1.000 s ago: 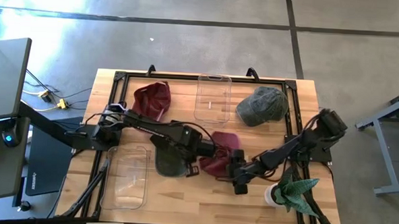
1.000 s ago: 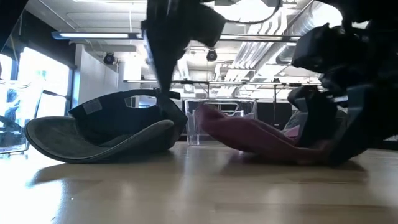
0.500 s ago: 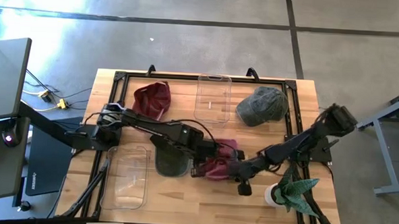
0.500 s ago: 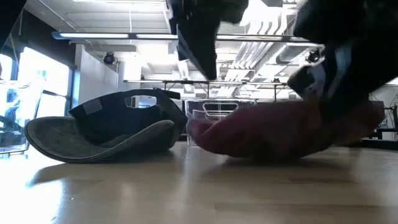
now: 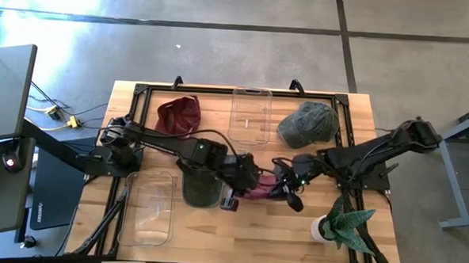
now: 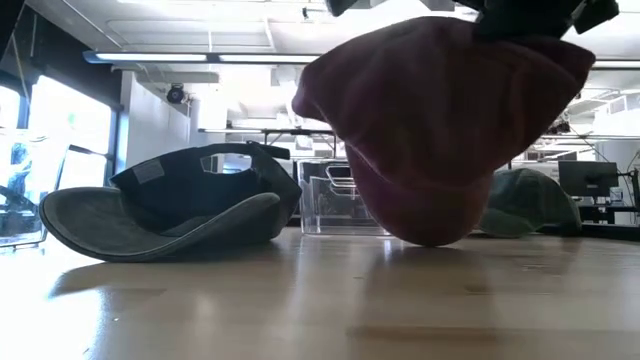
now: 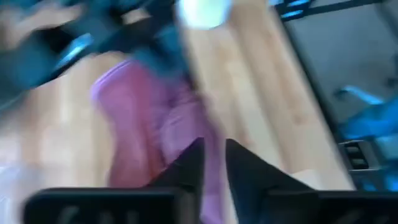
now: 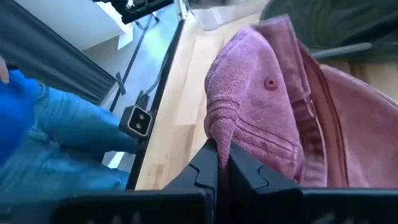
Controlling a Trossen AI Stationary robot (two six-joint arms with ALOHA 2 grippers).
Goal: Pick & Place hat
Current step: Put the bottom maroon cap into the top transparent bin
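The maroon fabric cap (image 5: 261,187) is held off the wooden table (image 5: 325,238), pinched in the right gripper (image 5: 284,184), with the left gripper opening beside it.

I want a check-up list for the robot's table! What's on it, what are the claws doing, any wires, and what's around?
Surface: wooden table, dark frame on top.
Job's things: maroon hat lifted off the table between both arms; second maroon hat at the back left; green hat at the back right; dark cap lying upside down.
Clutter: clear bin at the back; clear bin at the front left; potted plant at the front right.
Grippers: left gripper opening beside the lifted hat; right gripper shut on its crown.
Cables: wires on the floor, left.
Surroundings: concrete floor; person in blue beside the table.
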